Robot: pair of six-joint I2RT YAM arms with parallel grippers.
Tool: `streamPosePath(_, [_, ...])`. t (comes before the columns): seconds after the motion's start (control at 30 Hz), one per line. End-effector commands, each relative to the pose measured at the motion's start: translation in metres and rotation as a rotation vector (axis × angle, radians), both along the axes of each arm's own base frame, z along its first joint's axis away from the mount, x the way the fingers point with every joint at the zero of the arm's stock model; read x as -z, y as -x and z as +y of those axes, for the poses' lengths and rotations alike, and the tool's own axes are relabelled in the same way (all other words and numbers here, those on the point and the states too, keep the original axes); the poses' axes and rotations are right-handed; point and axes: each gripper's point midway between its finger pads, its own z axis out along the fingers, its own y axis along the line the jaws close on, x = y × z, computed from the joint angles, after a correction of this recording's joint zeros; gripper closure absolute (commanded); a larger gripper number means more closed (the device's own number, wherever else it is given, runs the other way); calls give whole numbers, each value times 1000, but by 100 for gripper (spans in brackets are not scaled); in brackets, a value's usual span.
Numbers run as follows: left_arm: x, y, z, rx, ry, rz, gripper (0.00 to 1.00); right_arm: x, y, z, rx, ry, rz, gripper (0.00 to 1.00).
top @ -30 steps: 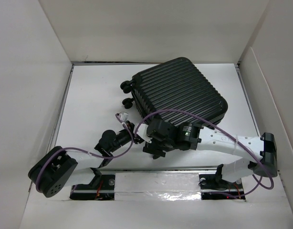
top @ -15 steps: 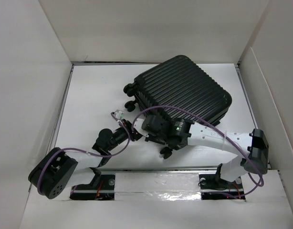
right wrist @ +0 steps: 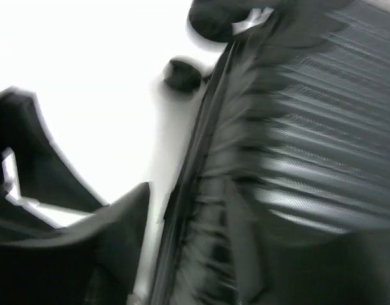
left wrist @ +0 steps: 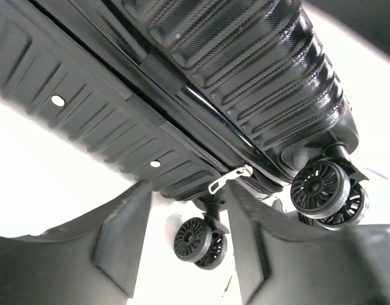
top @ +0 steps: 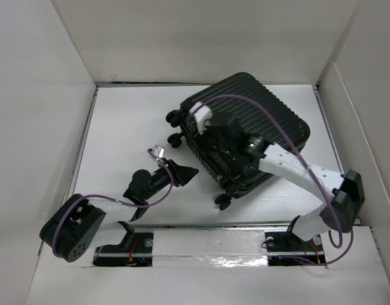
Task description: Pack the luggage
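The luggage (top: 271, 121) is sitting upper middle of the overhead frame, wheels (top: 173, 138) leftward. My left gripper (left wrist: 185, 254) is gaping empty, facing the zipper pull (left wrist: 230, 178) on the seam; I'm judging it needs a square pinch there. The right gripper (top: 206, 127) is hovering over the ribbed top, but blur is hiding whether it's gripping anything.
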Motion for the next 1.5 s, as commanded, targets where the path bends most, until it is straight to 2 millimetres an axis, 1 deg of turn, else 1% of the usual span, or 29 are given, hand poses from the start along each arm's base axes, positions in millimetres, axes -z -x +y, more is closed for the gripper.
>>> streamPosePath(0.0, [-30,-11,-6,-5,63,-75,52,-87,-46,-75,289,-325,-158,34])
streamPosePath(0.03, [-30,-15,-5,-23,66,-65,50,-87,-48,-95,345,-359,-159,29])
streamPosePath(0.07, [-30,-19,-6,-37,61,-53,49,-83,-41,-119,408,-436,-137,29])
streamPosePath(0.1, [-29,-24,-5,-57,59,-45,47,-81,-47,-149,480,-470,-140,29])
streamPosePath(0.13, [-26,-29,-5,-71,47,-34,46,-77,-43,-163,504,-502,-140,28])
streamPosePath(0.17, [-31,-34,-9,-70,49,-40,46,-98,-30,-182,533,-601,-194,28])
streamPosePath(0.2, [-32,-37,-12,-67,49,-40,46,-71,-28,-208,615,-585,-184,28])
streamPosePath(0.23, [-25,-40,-15,-66,38,-15,45,-67,-23,-228,689,-597,-209,24])
streamPosePath(0.3, [-32,-48,-20,-69,68,-17,45,-56,-4,-264,805,-627,-236,18])
streamPosePath(0.33, [-26,-55,-19,-88,65,4,45,-53,0,-292,907,-628,-269,11])
streamPosePath(0.4, [-33,-66,-22,-99,98,-1,45,-56,15,-317,986,-686,-307,4])
streamPosePath(0.43, [-26,-74,-20,-118,95,19,45,-46,16,-332,1029,-694,-310,0])
streamPosePath(0.47, [-32,-78,-23,-118,110,6,45,-44,15,-336,1034,-726,-306,0])
streamPosePath(0.5, [-24,-87,-21,-136,107,30,45,-48,12,-336,1000,-753,-316,0])
streamPosePath(0.53, [-22,-94,-17,-159,108,34,45,-35,3,-322,915,-754,-241,0])
streamPosePath(0.57, [-27,-108,-12,-189,120,25,45,-28,-3,-331,930,-766,-209,0])
streamPosePath(0.6, [-26,-116,-8,-207,122,30,45,-20,-10,-325,887,-771,-153,0])
streamPosePath(0.63, [-20,-123,-5,-209,123,47,45,0,-16,-304,784,-768,-22,0])
streamPosePath(0.67, [-28,-139,3,-235,135,29,44,4,-18,-297,737,-769,20,0])
streamPosePath(0.7, [-29,-147,5,-246,133,29,44,0,-23,-290,688,-788,20,0])
streamPosePath(0.73, [-25,-156,9,-261,125,33,44,2,-20,-273,604,-813,60,0])
streamPosePath(0.8, [-36,-176,15,-285,129,12,44,7,-15,-246,518,-869,105,0])
streamPosePath(0.97, [-51,-212,15,-311,70,-34,44,-2,-8,-210,425,-884,135,0])
streamPosePath(1.17, [-63,-225,27,-342,61,-60,44,-23,3,-179,315,-886,140,7])
streamPosePath(1.27, [-66,-213,29,-334,75,-61,44,-28,15,-163,271,-837,123,8])
streamPosePath(1.33, [-75,-203,32,-332,85,-77,45,-18,15,-172,361,-761,110,8])
streamPosePath(1.37, [-65,-193,36,-335,81,-57,45,-27,20,-178,369,-725,62,8])
streamPosePath(1.43, [-73,-179,42,-349,114,-65,49,-27,29,-179,386,-674,40,9])
streamPosePath(1.47, [-61,-168,46,-350,121,-32,50,-36,31,-183,393,-657,-13,12])
